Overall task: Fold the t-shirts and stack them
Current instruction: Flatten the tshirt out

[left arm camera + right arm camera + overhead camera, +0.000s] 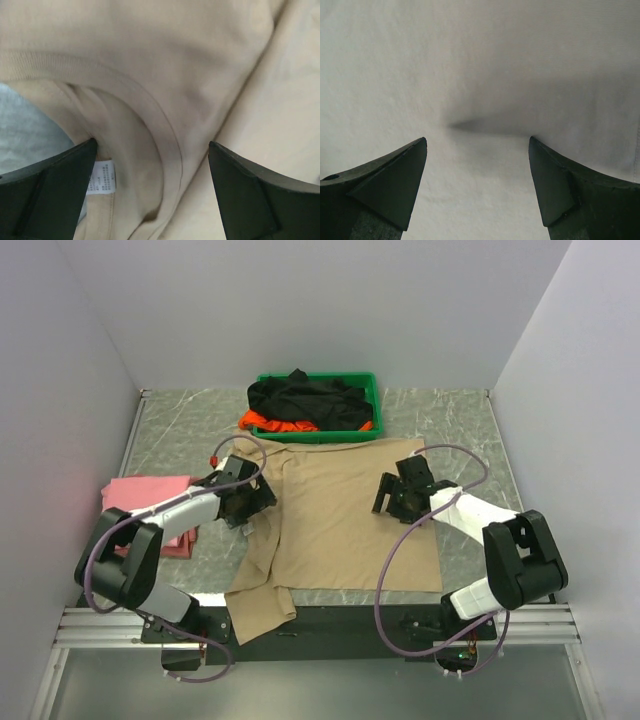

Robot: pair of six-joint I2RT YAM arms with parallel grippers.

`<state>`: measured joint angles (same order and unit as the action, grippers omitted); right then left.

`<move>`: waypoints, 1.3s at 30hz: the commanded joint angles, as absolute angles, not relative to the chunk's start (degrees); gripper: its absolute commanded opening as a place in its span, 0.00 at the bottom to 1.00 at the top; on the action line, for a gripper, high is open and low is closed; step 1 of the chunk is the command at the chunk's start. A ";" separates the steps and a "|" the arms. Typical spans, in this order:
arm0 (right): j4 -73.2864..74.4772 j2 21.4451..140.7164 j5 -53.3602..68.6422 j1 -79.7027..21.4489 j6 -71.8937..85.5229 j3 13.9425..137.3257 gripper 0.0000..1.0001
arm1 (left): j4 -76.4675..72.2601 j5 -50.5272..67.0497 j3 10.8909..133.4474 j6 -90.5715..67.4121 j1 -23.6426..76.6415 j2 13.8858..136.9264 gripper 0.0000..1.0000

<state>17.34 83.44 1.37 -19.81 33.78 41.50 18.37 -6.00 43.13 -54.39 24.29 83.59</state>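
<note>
The beige t-shirt (340, 530) lies spread mid-frame on the table (465, 430). The left claw (248, 502) gapes wide over its collar, holding nothing. The right claw (392, 496), right of centre, is also wide open and empty.

Tan shirt (335, 530), pink shirt (140, 492), green tray (376, 400) (marbled grey table (450, 430))
</note>
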 commanded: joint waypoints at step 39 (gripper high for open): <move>21.62 74.17 10.02 -5.36 23.47 50.43 0.88 | 24.62 -9.94 53.54 -46.32 14.94 74.80 0.99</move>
